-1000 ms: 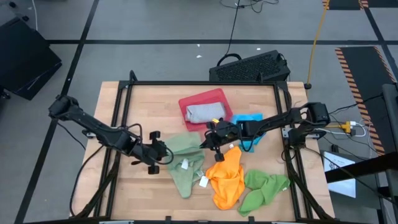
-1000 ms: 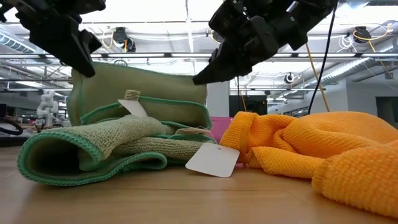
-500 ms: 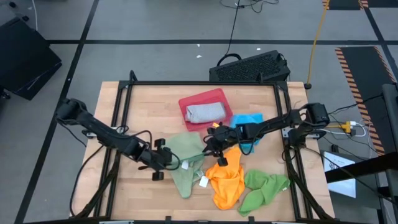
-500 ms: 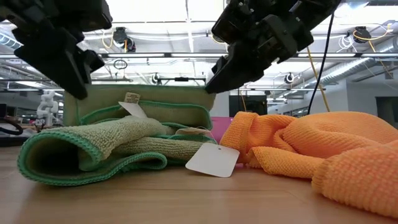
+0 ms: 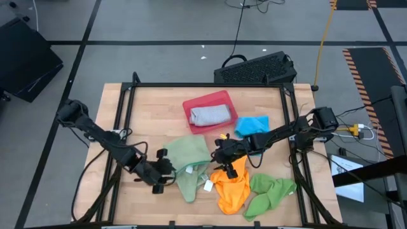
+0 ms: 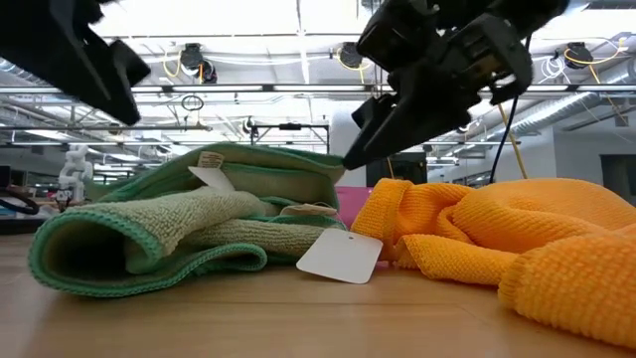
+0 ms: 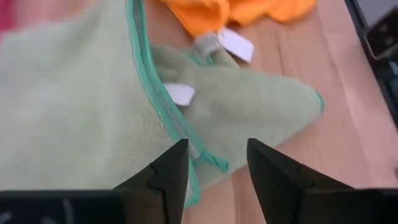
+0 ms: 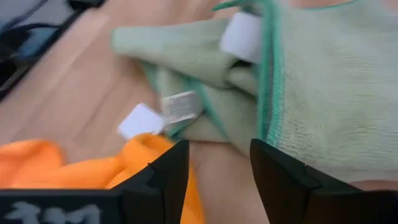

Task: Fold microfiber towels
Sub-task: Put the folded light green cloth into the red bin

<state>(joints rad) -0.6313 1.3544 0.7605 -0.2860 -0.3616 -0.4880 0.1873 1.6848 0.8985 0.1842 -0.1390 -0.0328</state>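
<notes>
Sage green towel (image 5: 191, 160) lies crumpled mid-desk (image 5: 146, 108), white tags showing, orange towel (image 5: 232, 184) just beside it. My left claw (image 5: 166, 179) spread, empty, at towel's left edge. My right claw (image 5: 220, 154) spread, empty, over its right edge, above orange towel.

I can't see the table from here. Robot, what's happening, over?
Left gripper and right gripper open, empty, one each side of the sage towel. Towel lies folded over, lumpy. Orange towel touches its edge.
</notes>
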